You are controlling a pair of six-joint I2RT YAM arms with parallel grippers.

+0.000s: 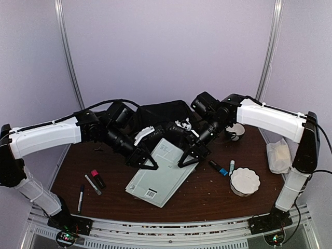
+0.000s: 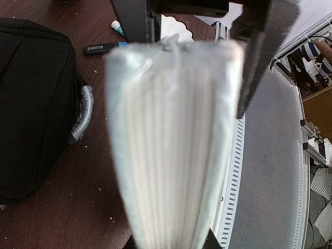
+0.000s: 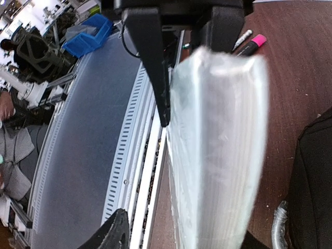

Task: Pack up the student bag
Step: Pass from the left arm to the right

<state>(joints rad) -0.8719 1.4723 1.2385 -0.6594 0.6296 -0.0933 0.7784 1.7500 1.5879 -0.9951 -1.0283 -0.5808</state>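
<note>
Student bag (image 1: 161, 115) lies just behind both claws, still unpacked; left claw (image 1: 148, 162) grasps the plastic-wrapped paper pack (image 1: 161, 179); right claw (image 1: 189, 159) straddles its other edge, clench unclear; next, probably, secure both grips, then carry it bagward.

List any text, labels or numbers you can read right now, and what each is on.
Barcode sticker, near end of the plastic-wrapped pack: too small to read.
Printed label, far end of that pack: too small to read.
Pink-capped marker: no legible print.
Student bag: no text visible.
Nothing can be quoted.
</note>
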